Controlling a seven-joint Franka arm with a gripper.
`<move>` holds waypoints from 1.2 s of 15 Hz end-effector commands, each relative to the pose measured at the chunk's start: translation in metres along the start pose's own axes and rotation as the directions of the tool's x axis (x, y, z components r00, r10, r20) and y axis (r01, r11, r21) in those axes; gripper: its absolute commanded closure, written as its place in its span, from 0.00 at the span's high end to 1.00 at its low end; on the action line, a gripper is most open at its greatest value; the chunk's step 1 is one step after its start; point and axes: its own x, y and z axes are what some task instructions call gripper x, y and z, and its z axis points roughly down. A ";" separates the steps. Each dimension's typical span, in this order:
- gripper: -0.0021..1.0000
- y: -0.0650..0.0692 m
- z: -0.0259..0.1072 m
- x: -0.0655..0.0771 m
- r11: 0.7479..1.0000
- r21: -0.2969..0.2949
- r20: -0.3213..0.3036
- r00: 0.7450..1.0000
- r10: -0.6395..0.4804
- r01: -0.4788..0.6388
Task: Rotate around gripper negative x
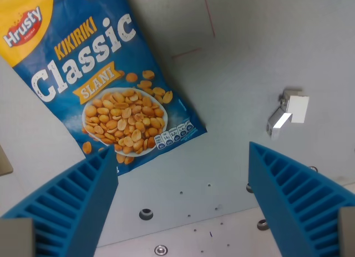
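The gripper hangs above the grey table with its two blue ribbed fingers spread wide apart, one rising from seven o'clock and the other from five o'clock in the wrist view, and nothing sits between them. A blue bag of salted peanuts lies flat on the table at ten to eleven o'clock, tilted, its lower corner near the tip of the finger on the wrist view's left. A small white block sits apart at three o'clock.

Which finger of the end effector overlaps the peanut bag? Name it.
The finger on the wrist view's left: its tip overlaps the peanut bag's lower corner. The other finger, on the right, has only bare table behind it.
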 end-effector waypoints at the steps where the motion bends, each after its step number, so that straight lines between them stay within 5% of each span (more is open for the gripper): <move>1: 1.00 0.000 -0.001 0.000 1.000 -0.013 -0.003 1.000 0.000 0.000; 18: 1.00 0.000 -0.001 0.000 0.972 -0.237 -0.003 1.000 0.000 -0.001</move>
